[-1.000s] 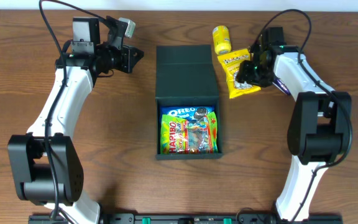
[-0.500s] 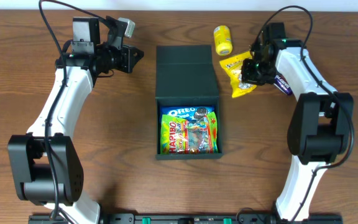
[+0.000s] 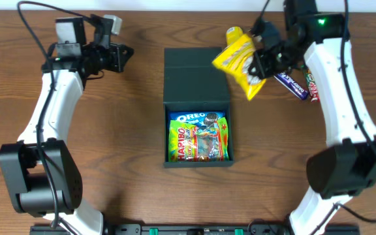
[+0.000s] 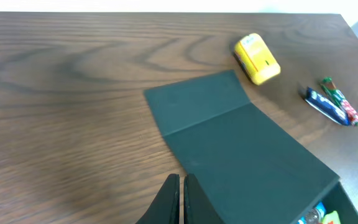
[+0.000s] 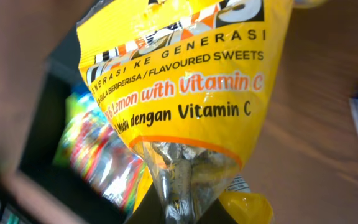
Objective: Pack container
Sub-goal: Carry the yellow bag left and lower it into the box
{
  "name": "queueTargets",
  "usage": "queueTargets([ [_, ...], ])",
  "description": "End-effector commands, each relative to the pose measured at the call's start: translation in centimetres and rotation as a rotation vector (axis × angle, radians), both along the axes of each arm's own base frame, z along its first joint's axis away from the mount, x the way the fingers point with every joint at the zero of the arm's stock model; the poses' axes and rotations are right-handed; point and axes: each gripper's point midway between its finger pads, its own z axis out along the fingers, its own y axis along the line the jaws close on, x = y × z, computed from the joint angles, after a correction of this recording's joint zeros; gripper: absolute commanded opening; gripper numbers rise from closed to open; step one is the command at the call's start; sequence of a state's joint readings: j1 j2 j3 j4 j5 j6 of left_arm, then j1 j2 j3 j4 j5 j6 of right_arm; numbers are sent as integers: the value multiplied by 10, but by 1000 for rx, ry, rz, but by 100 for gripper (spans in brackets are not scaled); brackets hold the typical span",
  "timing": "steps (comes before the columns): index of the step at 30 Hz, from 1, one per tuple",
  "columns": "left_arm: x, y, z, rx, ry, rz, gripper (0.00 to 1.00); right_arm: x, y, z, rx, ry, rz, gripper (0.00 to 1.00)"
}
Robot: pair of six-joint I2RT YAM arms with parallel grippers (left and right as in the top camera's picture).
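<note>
The container (image 3: pixel 175 130) is a dark green-black box in the middle of the table, with its flap lid (image 3: pixel 195 70) lying open behind it. A Haribo bag (image 3: pixel 198 143) and an Oreo pack (image 3: pixel 192 118) lie inside. My right gripper (image 3: pixel 261 63) is shut on a yellow lemon-sweets bag (image 3: pixel 238 60) and holds it in the air, just right of the lid. In the right wrist view the bag (image 5: pixel 185 81) fills the frame and hangs from the jaws, with the box's contents (image 5: pixel 95 149) blurred below. My left gripper (image 3: pixel 120 52) is shut and empty, left of the lid; its fingertips (image 4: pixel 173 186) hang in the air short of the lid's edge (image 4: pixel 229 137).
A small yellow pack (image 3: pixel 231 32) lies behind the lifted bag; it also shows in the left wrist view (image 4: pixel 257 58). A blue bar (image 3: pixel 291 84) and a red-green bar (image 3: pixel 311 85) lie at the right, under my right arm. Bare wooden table lies all around.
My right gripper has lifted the yellow sweets bag off the table and carried it left toward the lid. My left arm has shifted a little to the left.
</note>
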State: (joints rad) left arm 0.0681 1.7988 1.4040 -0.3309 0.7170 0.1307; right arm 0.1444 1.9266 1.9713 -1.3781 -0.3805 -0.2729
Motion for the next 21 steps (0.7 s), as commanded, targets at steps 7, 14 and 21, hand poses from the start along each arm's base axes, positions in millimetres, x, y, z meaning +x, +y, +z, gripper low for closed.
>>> queueTargets([
  [7, 6, 14, 16, 6, -41, 33, 6, -85, 80, -6, 39, 103, 468, 2],
  [14, 4, 10, 18, -15, -38, 14, 6, -127, 81, -50, 48, 262, 576, 2],
  [21, 1, 6, 17, -52, -1, 24, 6, -158, 82, -87, 124, 363, 631, 1],
])
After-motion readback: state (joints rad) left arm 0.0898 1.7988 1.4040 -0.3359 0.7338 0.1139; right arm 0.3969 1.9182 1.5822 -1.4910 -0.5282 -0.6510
